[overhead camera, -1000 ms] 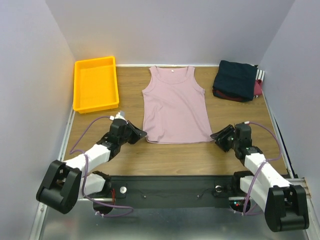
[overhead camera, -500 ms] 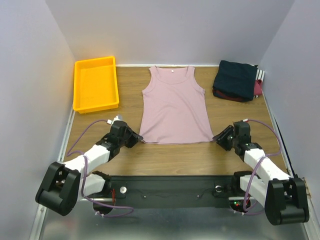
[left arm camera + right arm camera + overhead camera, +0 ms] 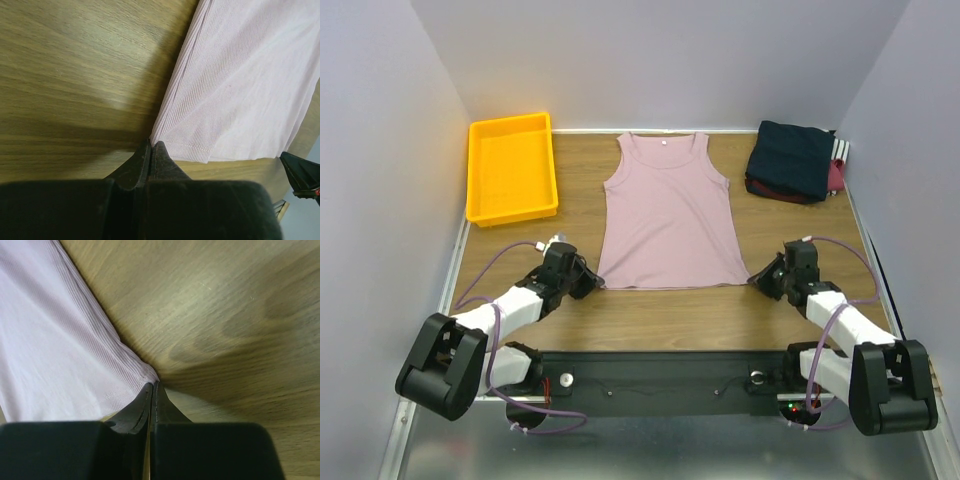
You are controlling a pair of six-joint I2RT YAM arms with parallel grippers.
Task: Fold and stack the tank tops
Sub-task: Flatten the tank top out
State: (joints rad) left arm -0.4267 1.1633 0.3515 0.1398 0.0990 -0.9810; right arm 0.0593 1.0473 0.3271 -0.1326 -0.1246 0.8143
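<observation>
A wooden surface (image 3: 660, 310) is seen from above, enclosed by pale walls. At its middle a pink tank top (image 3: 668, 215) is spread flat and face up, with the neck toward the far wall and the hem toward the arms. In the far left corner a yellow tray (image 3: 512, 216) is set, well apart from the pink cloth. In the far right corner a folded navy tank top (image 3: 792, 158) is laid on a maroon tank top (image 3: 836, 176), of which only an edge is shown.

The left pincer (image 3: 592, 283) is held low at the hem's left corner. In the left wrist view its fingers (image 3: 142, 160) are pressed together, and the corner of the pink tank top (image 3: 240, 75) is pinched at their tips.

The right pincer (image 3: 760, 280) is held low at the hem's right corner. In the right wrist view it is likewise closed tight, with the ribbed corner of the pink tank top (image 3: 55, 340) nipped between its fingertips (image 3: 162, 400).
</observation>
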